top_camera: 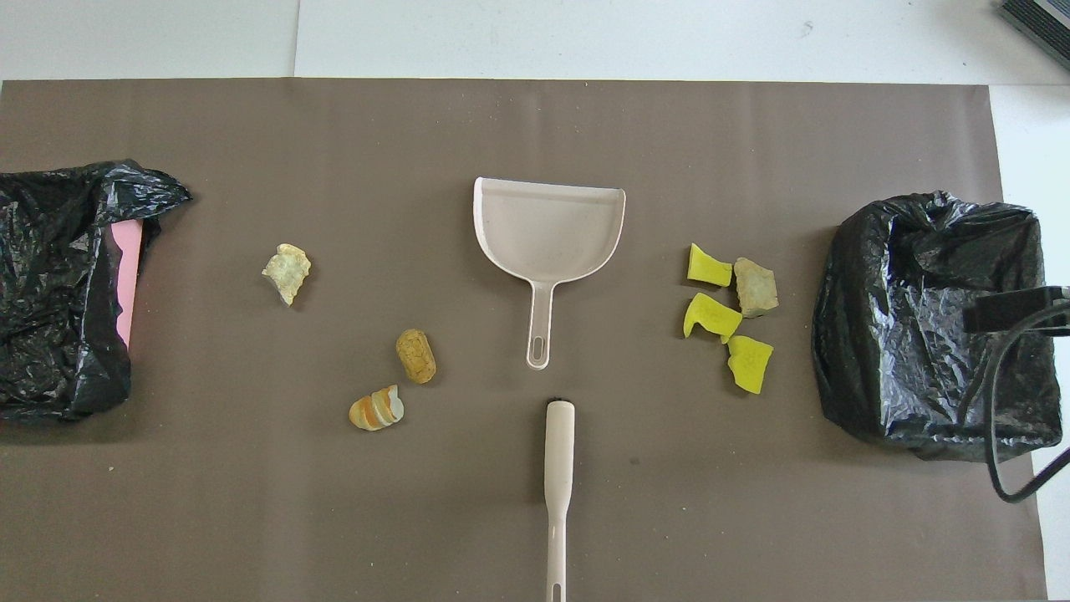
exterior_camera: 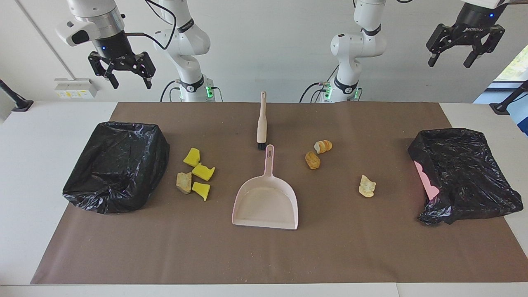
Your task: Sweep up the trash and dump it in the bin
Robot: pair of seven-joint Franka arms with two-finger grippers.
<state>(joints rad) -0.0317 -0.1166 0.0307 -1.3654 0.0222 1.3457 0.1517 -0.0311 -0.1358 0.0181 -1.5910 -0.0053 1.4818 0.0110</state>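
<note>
The trash lies in two groups on the brown mat. Three yellow sponge chunks (exterior_camera: pixel 200 172) (top_camera: pixel 720 318) and a tan lump (exterior_camera: pixel 184 182) (top_camera: pixel 756 287) sit beside the black-bagged bin (exterior_camera: pixel 117 165) (top_camera: pixel 928 318) at the right arm's end. Three bread-like pieces (exterior_camera: pixel 312 160) (top_camera: pixel 415 355) are scattered toward the other bagged bin (exterior_camera: pixel 462 173) (top_camera: pixel 58 284). A pink dustpan (exterior_camera: pixel 266 202) (top_camera: pixel 547 230) and a brush (exterior_camera: pixel 261 123) (top_camera: pixel 557 468) lie mid-table. My right gripper (exterior_camera: pixel 131 84) and left gripper (exterior_camera: pixel 449 64) hang high, open and empty.
The brush lies nearer to the robots than the dustpan, its bristles almost at the tip of the dustpan's handle. A pink panel (exterior_camera: pixel 427 181) shows under the bag of the bin at the left arm's end. A black cable (top_camera: pixel 999 418) hangs over the other bin.
</note>
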